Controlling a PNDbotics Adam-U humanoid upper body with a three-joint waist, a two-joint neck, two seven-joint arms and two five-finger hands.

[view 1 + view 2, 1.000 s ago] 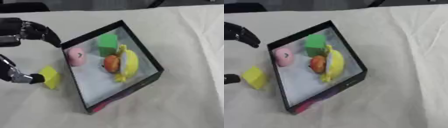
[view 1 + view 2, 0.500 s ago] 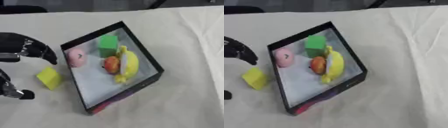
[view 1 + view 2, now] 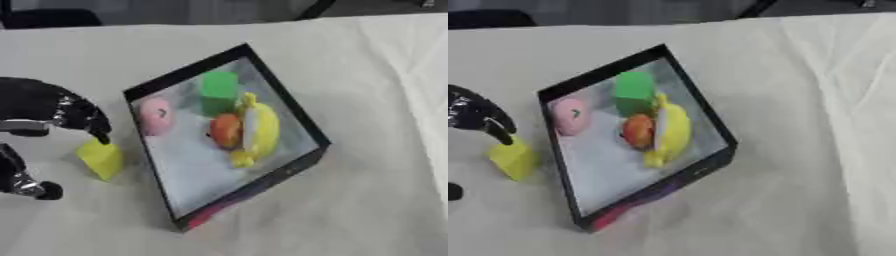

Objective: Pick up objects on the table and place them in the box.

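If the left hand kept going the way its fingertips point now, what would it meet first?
Probably the yellow block: the left hand arches over it, fingertips pointing down just above its top edge. Depth is unclear.

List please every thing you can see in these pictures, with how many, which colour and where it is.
box: 1, black walls, pale floor, middle of the table
block: 1, green, far end inside the box
toy: 1, yellow, inside the box, right side
round fruit: 1, orange-red, inside the box, beside the yellow toy
round thing: 1, pink, inside the box, left wall
block: 1, yellow, on the table left of the box
table: 1, white cloth cover
left hand: 1, black, curled fingers over the yellow block
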